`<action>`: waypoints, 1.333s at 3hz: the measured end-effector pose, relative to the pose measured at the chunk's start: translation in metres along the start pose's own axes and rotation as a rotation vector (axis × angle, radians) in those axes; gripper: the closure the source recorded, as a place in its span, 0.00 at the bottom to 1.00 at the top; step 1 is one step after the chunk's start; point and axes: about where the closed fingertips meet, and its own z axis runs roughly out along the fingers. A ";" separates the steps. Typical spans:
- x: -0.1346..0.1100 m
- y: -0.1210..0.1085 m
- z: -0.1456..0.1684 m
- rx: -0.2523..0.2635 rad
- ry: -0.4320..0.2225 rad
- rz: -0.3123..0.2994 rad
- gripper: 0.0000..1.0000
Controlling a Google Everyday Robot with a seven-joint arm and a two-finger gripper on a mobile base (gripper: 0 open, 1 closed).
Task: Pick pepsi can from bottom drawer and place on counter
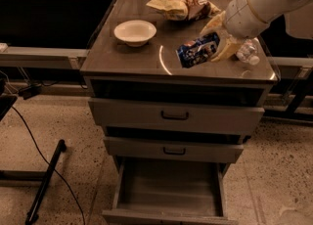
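My gripper is shut on the pepsi can, a dark blue can held tilted on its side. It hangs just above the right half of the counter, near the curved white reflection. The pale fingers wrap the can's right end. The bottom drawer stands pulled open below, and its flat floor is bare. The white arm reaches in from the upper right.
A white bowl sits on the counter's left half. A crumpled chip bag lies at the back. A clear plastic water bottle lies at the right edge, partly behind the gripper. Two upper drawers are closed. A black stand is on the floor at left.
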 end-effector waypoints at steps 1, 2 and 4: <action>0.000 0.000 0.000 0.001 -0.001 0.001 1.00; -0.004 -0.004 0.012 0.005 -0.024 0.008 1.00; 0.002 -0.039 0.057 0.074 -0.070 0.275 1.00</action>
